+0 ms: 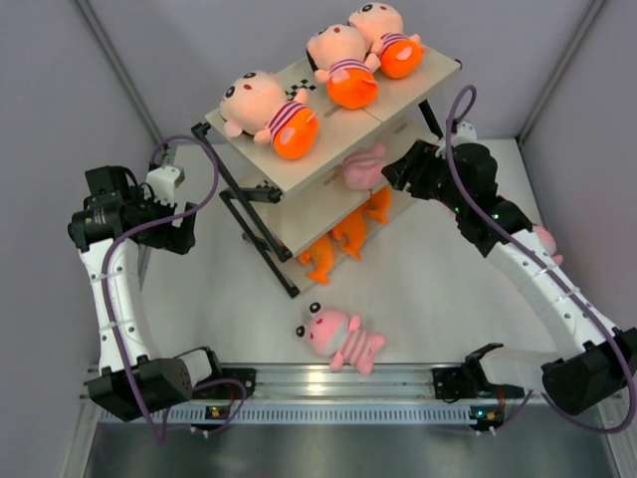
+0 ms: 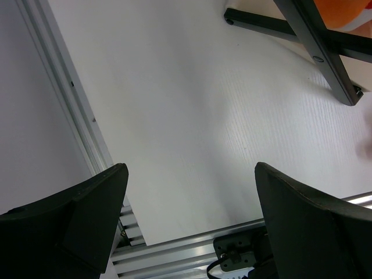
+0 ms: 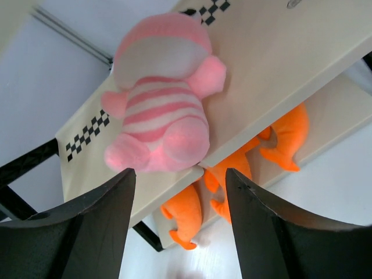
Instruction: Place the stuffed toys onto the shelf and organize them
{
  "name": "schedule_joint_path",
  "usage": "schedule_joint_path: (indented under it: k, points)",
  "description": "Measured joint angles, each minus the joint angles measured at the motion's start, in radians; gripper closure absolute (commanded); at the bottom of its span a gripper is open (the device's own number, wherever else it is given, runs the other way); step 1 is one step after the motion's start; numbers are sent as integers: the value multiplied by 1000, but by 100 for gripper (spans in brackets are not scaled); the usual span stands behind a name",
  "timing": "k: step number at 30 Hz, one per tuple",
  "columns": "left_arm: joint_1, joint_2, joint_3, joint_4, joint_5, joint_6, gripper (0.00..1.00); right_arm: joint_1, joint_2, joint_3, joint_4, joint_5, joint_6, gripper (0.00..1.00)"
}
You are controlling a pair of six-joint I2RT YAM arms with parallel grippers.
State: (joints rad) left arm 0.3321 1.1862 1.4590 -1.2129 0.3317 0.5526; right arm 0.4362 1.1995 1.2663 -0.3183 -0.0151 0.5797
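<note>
The shelf (image 1: 333, 149) stands at the table's middle back. Three peach-faced dolls (image 1: 269, 112) (image 1: 343, 65) (image 1: 388, 38) lie on its top board. A pink striped animal (image 1: 363, 167) lies on the middle board, seen close in the right wrist view (image 3: 160, 110). Orange creatures (image 1: 348, 231) (image 3: 186, 215) lie on the bottom board. Another pink striped animal (image 1: 341, 336) lies on the table in front of the shelf. My right gripper (image 1: 398, 171) (image 3: 180, 192) is open and empty, just off the shelved pink animal. My left gripper (image 1: 187, 221) (image 2: 192, 192) is open and empty, left of the shelf.
A pink toy (image 1: 545, 239) shows partly behind my right forearm. The shelf's black frame foot (image 2: 325, 52) reaches out over the table near my left gripper. An aluminium rail (image 1: 328, 383) runs along the near edge. Grey walls close the sides.
</note>
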Motion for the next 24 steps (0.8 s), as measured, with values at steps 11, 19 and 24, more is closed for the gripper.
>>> schedule_joint_path:
  k: [11,19,24]
  points:
    - [0,0,0,0,0,0,4,0,90,-90,172,-76,72,48]
    - [0,0,0,0,-1,0,4,-16,141,-90,230,-97,84,94]
    - [0,1,0,0,-6,0,4,-72,157,-73,233,-166,41,100]
